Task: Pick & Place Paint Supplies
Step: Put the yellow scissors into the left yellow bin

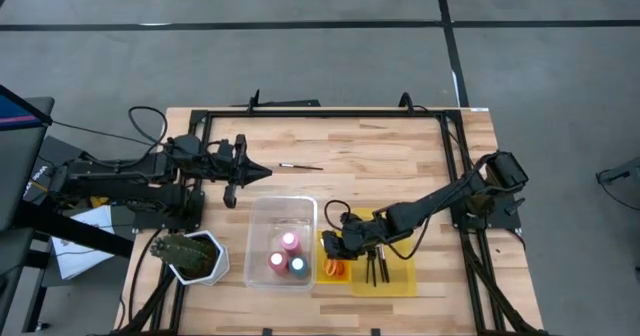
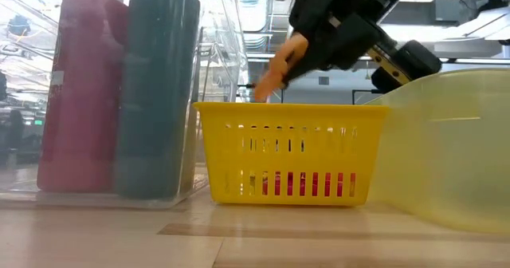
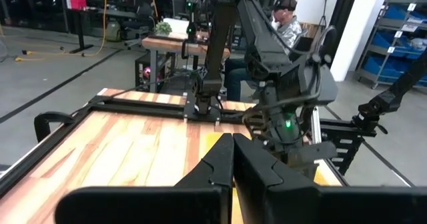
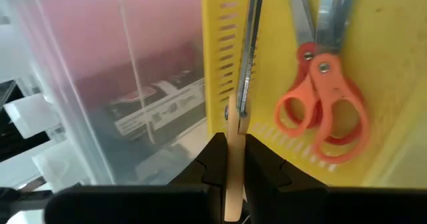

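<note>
My right gripper [image 4: 233, 151] hovers over the small yellow basket [image 2: 291, 152] and is shut on a pair of orange-handled scissors [image 2: 277, 67]. Another orange pair of scissors [image 4: 323, 111] lies flat on the basket's floor. A pink bottle [image 1: 290, 241], a second pink bottle [image 1: 277, 260] and a teal-capped bottle [image 1: 298, 265] stand in the clear bin [image 1: 258, 216]. Dark brushes [image 1: 377, 268] lie in the yellow tray [image 1: 405, 281]. One thin brush [image 1: 300, 166] lies on the bare table. My left gripper [image 1: 250, 173] is shut, holds nothing, and stands left of that brush. My right gripper pinches the scissors' orange handle [image 4: 233, 127] between its two fingers, coming from above and pointing down. The metal blades [image 4: 248, 44] point away from the fingers, down along the basket's slotted wall. The scissors are lifted clear and hang tilted above the basket's rim.
A green plant in a white pot [image 1: 190, 256] stands at the near left corner. A black frame [image 1: 320, 111] borders the table's far edge and sides. Bare wood [image 1: 380, 166] lies between the lone brush and the far right. A person [image 3: 287, 21] sits beyond the table.
</note>
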Available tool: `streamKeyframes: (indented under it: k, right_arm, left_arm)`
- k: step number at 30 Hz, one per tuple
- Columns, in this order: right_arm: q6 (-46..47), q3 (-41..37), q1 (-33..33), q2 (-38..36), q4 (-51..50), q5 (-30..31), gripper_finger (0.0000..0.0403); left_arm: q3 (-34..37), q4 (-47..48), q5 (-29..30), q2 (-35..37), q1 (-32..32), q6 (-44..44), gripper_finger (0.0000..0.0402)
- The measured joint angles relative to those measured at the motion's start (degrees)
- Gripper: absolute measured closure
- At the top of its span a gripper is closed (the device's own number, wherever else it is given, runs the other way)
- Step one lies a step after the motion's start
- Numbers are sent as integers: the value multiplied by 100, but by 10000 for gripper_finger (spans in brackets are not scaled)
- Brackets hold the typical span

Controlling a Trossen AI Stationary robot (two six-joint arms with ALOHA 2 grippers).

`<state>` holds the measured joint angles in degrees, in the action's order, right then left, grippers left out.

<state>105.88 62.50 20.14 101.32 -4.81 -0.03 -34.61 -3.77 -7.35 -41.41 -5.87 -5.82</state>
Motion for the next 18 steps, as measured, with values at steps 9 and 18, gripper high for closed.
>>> streamKeyframes:
  k: [9, 18]
  right_arm:
    - [-67, -1, -2, 177, 35, -191, 382]
    - [-87, 110, 2, 292, 31, -315, 382]
  left_arm:
    - [0, -7, -2, -24, 0, -20, 401]
    - [0, 25, -2, -22, 2, -44, 401]
